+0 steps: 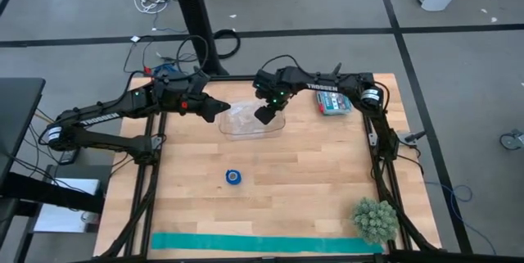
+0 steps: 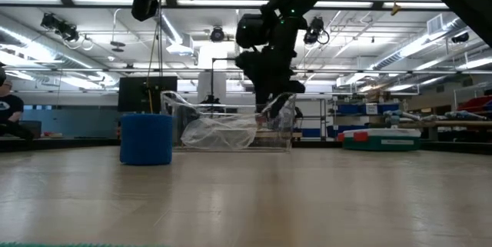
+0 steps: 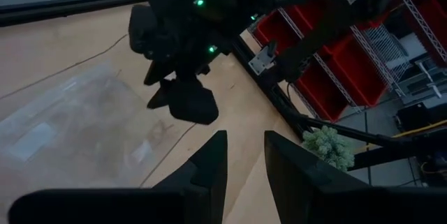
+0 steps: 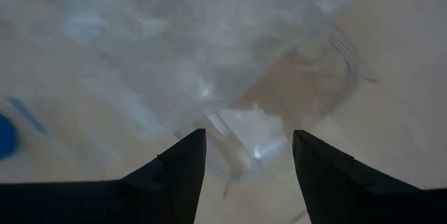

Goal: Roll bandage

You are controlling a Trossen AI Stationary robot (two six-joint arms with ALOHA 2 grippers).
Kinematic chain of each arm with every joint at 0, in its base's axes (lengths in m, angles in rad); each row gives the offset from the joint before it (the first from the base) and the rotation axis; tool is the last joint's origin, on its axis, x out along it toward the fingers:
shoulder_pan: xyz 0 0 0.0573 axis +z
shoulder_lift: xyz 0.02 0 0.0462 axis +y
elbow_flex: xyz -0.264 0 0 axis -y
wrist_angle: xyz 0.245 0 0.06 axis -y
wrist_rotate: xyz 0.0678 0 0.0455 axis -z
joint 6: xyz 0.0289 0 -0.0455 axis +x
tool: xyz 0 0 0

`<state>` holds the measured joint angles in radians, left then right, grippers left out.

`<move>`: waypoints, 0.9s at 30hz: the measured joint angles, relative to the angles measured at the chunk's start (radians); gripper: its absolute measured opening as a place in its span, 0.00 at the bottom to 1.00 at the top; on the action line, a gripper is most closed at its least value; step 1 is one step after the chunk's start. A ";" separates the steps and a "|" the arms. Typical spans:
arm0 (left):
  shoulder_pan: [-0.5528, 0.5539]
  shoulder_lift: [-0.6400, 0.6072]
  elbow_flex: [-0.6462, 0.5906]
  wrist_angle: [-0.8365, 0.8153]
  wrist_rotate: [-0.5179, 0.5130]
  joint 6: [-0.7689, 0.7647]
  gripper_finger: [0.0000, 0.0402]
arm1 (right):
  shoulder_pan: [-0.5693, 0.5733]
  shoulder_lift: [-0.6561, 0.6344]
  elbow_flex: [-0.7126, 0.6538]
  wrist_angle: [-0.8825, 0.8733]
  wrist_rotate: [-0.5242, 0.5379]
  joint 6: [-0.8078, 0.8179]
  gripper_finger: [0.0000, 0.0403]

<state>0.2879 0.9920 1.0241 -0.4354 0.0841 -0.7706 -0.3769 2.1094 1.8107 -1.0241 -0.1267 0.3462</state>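
Overhead view, left to right. The left gripper (image 1: 223,109) hangs above the far-left part of the wooden table (image 1: 311,173), just left of a clear plastic container (image 1: 246,121); its fingers (image 3: 209,165) stand partly apart with nothing between them. The right gripper (image 1: 267,115) is lowered over the container's right end, its fingers (image 4: 174,168) spread with only the clear plastic visible between them and nothing gripped. A small blue roll stands upright on the table nearer than the container and well apart from both grippers. The bandage, a teal-green strip (image 1: 262,243), lies flat along the near edge. A spiky green ball (image 1: 375,219) rests at the near-right corner. A small teal box (image 1: 336,104) lies at the far right.
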 joint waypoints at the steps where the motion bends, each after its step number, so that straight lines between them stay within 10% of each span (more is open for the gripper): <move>1: 0.000 0.000 0.000 0.000 0.000 0.002 0.25 | -0.003 -0.001 0.000 -0.019 0.002 -0.001 0.51; 27: 0.000 0.000 0.000 0.005 0.041 0.004 0.25 | -0.056 0.014 0.012 0.007 -0.091 0.123 0.51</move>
<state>0.2878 0.9920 1.0241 -0.4301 0.1253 -0.7670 -0.4333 2.1231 1.8231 -1.0168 -0.2173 0.4696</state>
